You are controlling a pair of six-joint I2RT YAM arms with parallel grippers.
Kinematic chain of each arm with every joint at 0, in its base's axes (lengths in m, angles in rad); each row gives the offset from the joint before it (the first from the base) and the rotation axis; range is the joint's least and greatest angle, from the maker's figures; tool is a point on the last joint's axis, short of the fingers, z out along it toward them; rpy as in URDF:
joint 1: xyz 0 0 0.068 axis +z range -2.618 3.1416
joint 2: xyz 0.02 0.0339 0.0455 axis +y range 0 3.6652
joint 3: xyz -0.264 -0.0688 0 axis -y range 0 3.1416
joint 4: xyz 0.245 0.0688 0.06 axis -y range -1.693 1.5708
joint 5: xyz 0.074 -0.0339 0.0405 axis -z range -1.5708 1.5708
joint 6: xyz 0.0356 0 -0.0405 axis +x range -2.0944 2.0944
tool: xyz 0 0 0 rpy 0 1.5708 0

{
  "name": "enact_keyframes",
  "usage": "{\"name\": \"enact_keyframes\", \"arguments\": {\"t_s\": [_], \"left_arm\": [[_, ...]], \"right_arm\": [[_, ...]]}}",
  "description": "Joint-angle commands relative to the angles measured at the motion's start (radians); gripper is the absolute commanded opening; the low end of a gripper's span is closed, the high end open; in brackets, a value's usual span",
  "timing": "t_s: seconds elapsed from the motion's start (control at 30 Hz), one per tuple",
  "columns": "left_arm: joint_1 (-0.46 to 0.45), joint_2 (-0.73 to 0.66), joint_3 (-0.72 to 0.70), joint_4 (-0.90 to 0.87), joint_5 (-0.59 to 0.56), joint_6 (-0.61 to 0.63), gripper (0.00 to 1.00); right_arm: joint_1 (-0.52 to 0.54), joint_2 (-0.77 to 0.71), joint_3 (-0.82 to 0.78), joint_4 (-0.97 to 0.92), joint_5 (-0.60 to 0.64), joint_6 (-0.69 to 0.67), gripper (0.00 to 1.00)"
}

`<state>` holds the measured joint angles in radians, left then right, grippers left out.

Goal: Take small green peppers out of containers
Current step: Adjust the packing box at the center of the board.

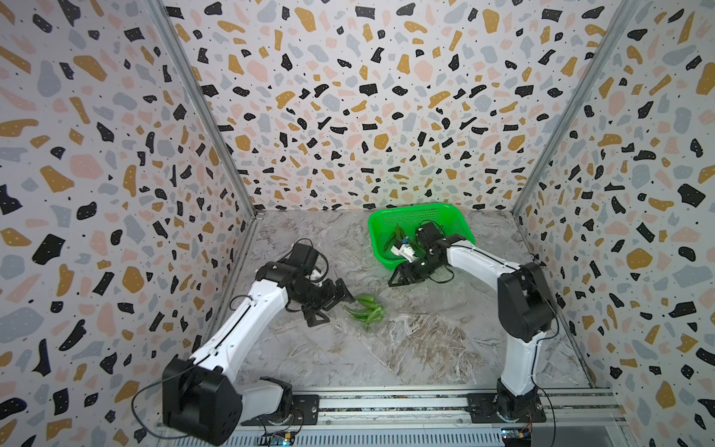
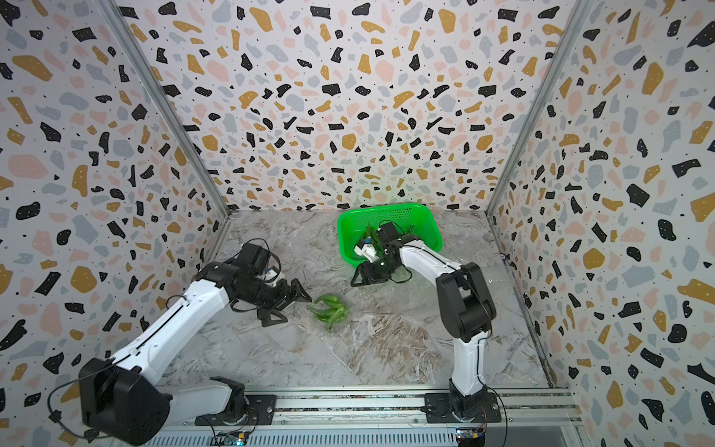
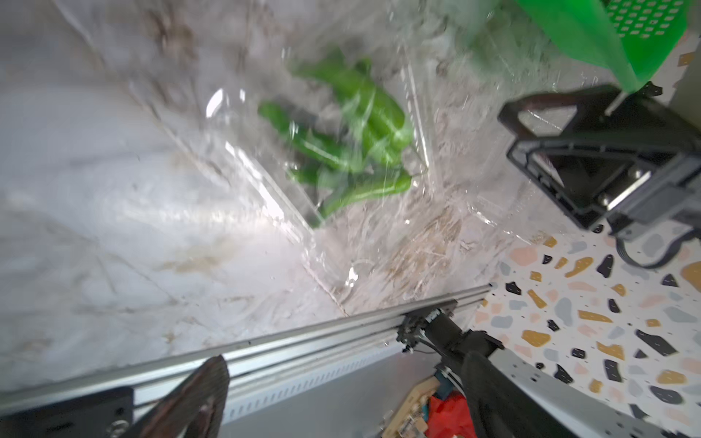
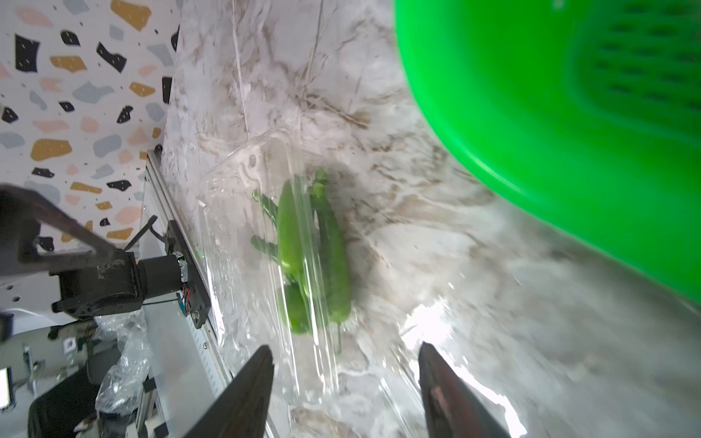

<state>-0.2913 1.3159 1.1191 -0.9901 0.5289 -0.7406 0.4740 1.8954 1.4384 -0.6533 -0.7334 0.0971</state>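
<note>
- where are the small green peppers (image 1: pixel 365 309) now?
- most lie bunched in a clear container (image 4: pixel 242 182) on the table (image 1: pixel 348 356), between my two grippers. a few more lie in the green basket (image 1: pixel 418 211).
- and your grippers?
- my right gripper (image 4: pixel 345 347) has its jaws apart and holds nothing. my left gripper (image 1: pixel 332 306) is also spread, just beside the peppers, empty.

A robotics lab cell — terrazzo-print panels (image 1: pixel 348 96) in aluminium framing (image 1: pixel 201 108) box in a marble-look desk (image 1: pixel 425 340); a left arm (image 1: pixel 240 329) and right arm (image 1: pixel 522 309) stand bolted to a slotted rail (image 1: pixel 387 402) — bare circuit boards (image 1: pixel 516 432) and loose wiring sit below.
</note>
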Motion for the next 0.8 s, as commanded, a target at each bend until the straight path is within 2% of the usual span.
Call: {"name": "enact_keyframes", "arguments": {"t_s": [0.0,0.1,0.2,0.3,0.4,0.57,0.77], "left_arm": [[-0.002,0.125,0.097,0.007,-0.110,0.124,0.96],[-0.001,0.208,0.150,0.076,-0.071,0.085,0.96],[-0.003,0.222,0.162,0.062,-0.054,0.045,0.96],[-0.002,0.160,0.112,0.041,-0.067,0.000,0.97],[-0.004,0.101,0.025,0.048,-0.022,-0.058,0.98],[-0.009,0.064,-0.126,0.194,0.061,-0.150,0.99],[-0.008,0.144,-0.127,0.299,0.073,-0.176,0.99]], "right_arm": [[0.020,-0.114,-0.111,-0.045,-0.003,0.006,0.62],[0.023,-0.169,-0.217,-0.007,0.002,0.023,0.62],[0.023,-0.165,-0.223,0.032,0.004,0.035,0.61],[0.024,-0.101,-0.147,0.060,0.022,0.036,0.58],[0.029,0.005,-0.025,0.059,0.060,0.023,0.51],[0.095,0.120,0.085,0.031,0.106,-0.008,0.35],[0.211,0.020,-0.054,0.083,0.092,0.073,0.29]]}}
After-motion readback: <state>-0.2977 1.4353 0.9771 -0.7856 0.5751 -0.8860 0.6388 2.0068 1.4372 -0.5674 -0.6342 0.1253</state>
